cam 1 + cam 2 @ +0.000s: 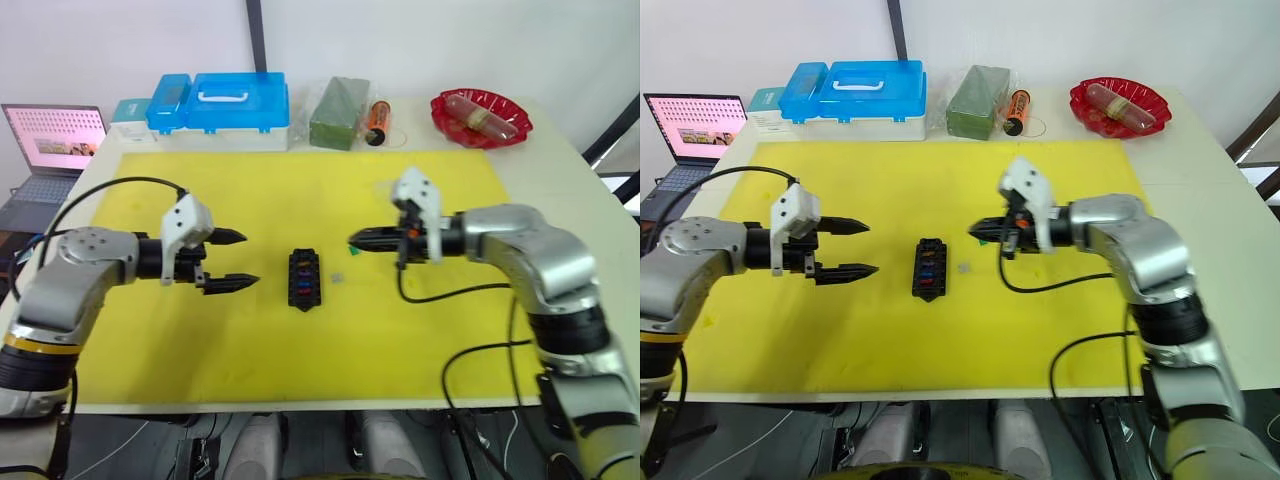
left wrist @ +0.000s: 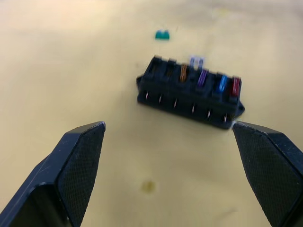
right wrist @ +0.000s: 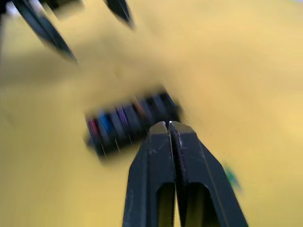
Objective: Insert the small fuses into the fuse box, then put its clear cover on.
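The black fuse box [image 1: 304, 279] lies in the middle of the yellow mat [image 1: 300, 190]. Orange, purple, blue and red small fuses [image 2: 202, 78] stand in its slots. A teal fuse [image 2: 162, 34] and a pale grey one [image 1: 337, 277] lie loose on the mat on the box's right side. My left gripper [image 1: 248, 259] hovers open a short way left of the box, its fingers [image 2: 80, 161] spread wide. To the right, my right gripper [image 1: 352, 241] is shut and points at the box, with nothing visible between its fingertips [image 3: 169, 126]. The clear cover lies on the mat behind my right gripper, partly hidden by it.
Along the table's back edge stand a blue lidded case [image 1: 240, 105], a bagged green block [image 1: 340, 112], an orange cylinder [image 1: 377, 120] and a red bowl [image 1: 480, 115]. A laptop [image 1: 50, 140] sits off the table to the far left.
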You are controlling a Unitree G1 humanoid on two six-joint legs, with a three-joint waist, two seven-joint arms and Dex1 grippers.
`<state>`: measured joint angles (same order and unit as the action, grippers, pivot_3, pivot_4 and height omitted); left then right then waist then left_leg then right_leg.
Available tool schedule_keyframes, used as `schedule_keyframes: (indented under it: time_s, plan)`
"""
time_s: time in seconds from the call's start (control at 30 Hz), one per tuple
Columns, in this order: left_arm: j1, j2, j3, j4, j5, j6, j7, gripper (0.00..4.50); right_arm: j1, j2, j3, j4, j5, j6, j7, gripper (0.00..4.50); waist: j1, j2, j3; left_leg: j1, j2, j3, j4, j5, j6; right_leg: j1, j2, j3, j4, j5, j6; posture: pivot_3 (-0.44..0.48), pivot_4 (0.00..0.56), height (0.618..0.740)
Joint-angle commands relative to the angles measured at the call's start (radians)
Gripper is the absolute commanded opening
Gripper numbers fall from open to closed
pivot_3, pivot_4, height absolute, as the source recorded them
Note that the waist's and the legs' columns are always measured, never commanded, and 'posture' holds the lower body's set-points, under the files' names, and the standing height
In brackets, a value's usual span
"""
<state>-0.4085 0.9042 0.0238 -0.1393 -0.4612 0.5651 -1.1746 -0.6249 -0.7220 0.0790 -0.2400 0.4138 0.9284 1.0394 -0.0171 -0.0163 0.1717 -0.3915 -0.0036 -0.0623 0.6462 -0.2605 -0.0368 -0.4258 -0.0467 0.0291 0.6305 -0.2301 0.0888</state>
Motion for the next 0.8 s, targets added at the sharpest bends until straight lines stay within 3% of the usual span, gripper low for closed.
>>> schedule_keyframes:
  time_s: [0.03,0.2,0.33,0.5,0.8]
  plan:
    - [0.007,0.039,0.056,-0.044,-0.036,0.022,-0.018,4.50,0.046,-0.095,-0.078,-0.057,0.046,-0.020,0.055,1.30,-0.001,0.000,0.000,0.000,0.000,0.000,0.000,0.000,0.000,0.000,0.000,0.000,0.000,0.000,0.000,0.000,0.150,0.740]
    - [0.031,0.074,0.092,-0.056,-0.057,0.030,-0.035,4.50,0.148,-0.233,-0.143,-0.009,0.042,-0.081,0.099,3.08,-0.001,0.000,0.001,0.000,0.000,0.000,0.000,0.000,0.000,0.000,0.000,0.000,0.000,0.000,0.000,0.000,0.150,0.740]
    - [0.037,0.078,0.095,-0.053,-0.059,0.025,-0.036,4.50,0.181,-0.265,-0.169,0.038,0.050,-0.104,0.094,4.48,-0.001,0.000,0.001,0.000,0.001,0.001,0.000,0.000,0.000,0.000,0.000,0.000,0.000,-0.002,-0.003,0.000,0.150,0.740]
    - [0.006,0.036,0.059,-0.062,-0.061,0.031,-0.014,4.50,0.136,-0.220,-0.144,0.086,0.074,-0.065,0.066,4.48,0.000,0.000,0.001,0.000,0.001,0.001,0.000,0.000,0.000,0.000,0.000,0.001,0.000,-0.002,-0.002,0.000,0.150,0.740]
    - [-0.025,-0.041,-0.026,-0.063,-0.021,-0.017,-0.006,4.50,-0.124,0.023,-0.009,0.321,0.143,0.242,-0.010,4.48,-0.002,0.000,0.001,0.000,0.001,0.001,0.000,0.000,0.000,0.000,0.001,0.001,0.000,0.000,0.000,0.000,0.150,0.740]
